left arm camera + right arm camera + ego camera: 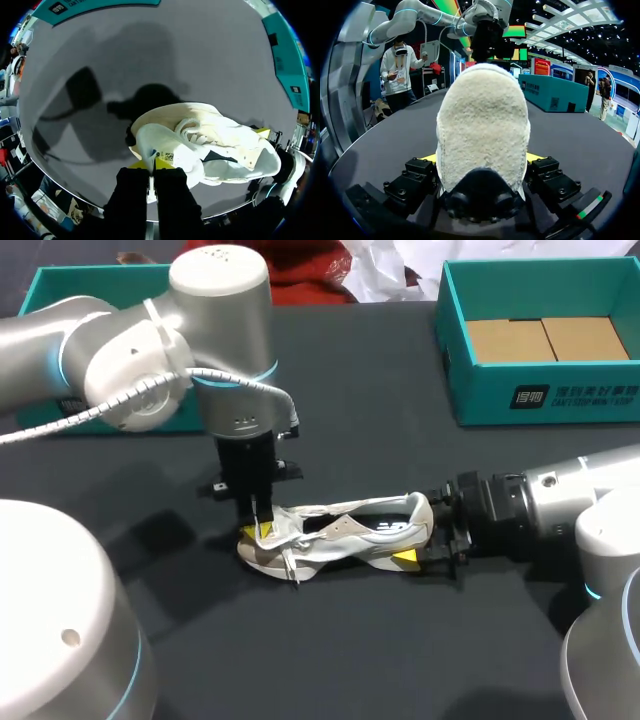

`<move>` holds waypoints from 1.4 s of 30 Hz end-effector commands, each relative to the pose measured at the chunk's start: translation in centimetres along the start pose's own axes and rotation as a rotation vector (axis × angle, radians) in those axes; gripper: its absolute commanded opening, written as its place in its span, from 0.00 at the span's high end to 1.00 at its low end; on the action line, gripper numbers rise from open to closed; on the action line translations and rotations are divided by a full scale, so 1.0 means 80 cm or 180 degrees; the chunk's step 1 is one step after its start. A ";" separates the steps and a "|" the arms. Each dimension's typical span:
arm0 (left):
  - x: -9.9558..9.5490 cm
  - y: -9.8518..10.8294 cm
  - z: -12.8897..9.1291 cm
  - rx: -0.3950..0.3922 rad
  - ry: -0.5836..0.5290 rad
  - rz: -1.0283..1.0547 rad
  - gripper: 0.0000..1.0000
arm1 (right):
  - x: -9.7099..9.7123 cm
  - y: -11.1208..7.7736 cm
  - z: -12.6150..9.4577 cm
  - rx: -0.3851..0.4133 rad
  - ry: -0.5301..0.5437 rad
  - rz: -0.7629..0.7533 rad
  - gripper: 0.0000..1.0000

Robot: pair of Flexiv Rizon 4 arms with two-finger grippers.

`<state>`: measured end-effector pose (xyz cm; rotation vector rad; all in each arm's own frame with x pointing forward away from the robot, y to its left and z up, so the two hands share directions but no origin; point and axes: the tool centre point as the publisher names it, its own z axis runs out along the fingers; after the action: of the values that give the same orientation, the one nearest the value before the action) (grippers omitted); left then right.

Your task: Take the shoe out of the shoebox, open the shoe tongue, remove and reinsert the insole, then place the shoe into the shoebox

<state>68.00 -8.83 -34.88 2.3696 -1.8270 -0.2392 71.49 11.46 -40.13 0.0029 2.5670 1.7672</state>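
Shoe (345, 530) rests on table (380, 390), well apart from shoebox (545, 400). Right gripper (482, 160) fingers clamp the heel from both sides. Left gripper (150, 165) fingers are pinched together on the tongue (150, 142), near the toe end.

You will find the shoe (340, 530) out of its box: a cream-white trainer with white laces and a dark interior. It sits sole down on the table, toe toward the left side, heel toward the right. Its tongue (159, 146) is lifted up toward the toe. The teal shoebox (548, 398) stands open at the far right, well apart.
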 end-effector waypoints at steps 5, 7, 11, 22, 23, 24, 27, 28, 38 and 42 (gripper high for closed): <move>-0.004 -0.013 0.013 -0.0042 -0.0225 -0.0073 1.00 | -0.001 -0.003 0.002 0.0013 -0.0008 0.0003 1.00; -0.005 -0.014 0.014 -0.0047 -0.0236 -0.0085 1.00 | -0.001 -0.003 0.002 0.0013 -0.0008 0.0003 1.00; -0.005 -0.014 0.014 -0.0047 -0.0255 -0.0093 1.00 | -0.001 -0.003 0.002 0.0013 -0.0008 0.0003 1.00; 0.000 -0.011 0.005 -0.0018 -0.0278 -0.0034 0.80 | -0.001 -0.003 0.002 0.0013 -0.0008 0.0003 1.00; 0.000 -0.010 0.002 0.0000 -0.0269 -0.0019 0.76 | -0.001 -0.003 0.002 0.0013 -0.0008 0.0003 1.00; 0.000 -0.009 -0.001 0.0012 -0.0255 -0.0009 0.74 | -0.001 -0.003 0.002 0.0013 -0.0008 0.0003 1.00; 0.002 -0.006 -0.013 0.0073 -0.0207 0.0032 0.71 | -0.001 -0.003 0.002 0.0013 -0.0008 0.0003 1.00; 0.003 -0.005 -0.019 0.0091 -0.0178 0.0049 0.71 | -0.001 -0.003 0.002 0.0013 -0.0008 0.0003 1.00; 0.015 0.007 -0.057 0.0305 -0.0072 0.0222 0.69 | -0.001 -0.003 0.002 0.0013 -0.0008 0.0003 1.00; 0.019 0.010 -0.069 0.0376 -0.0058 0.0259 0.67 | -0.001 -0.003 0.002 0.0013 -0.0008 0.0003 1.00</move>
<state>69.18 -10.56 -30.27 2.3593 -1.9851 -0.1601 71.52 11.38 -40.24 0.0040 2.5678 1.7659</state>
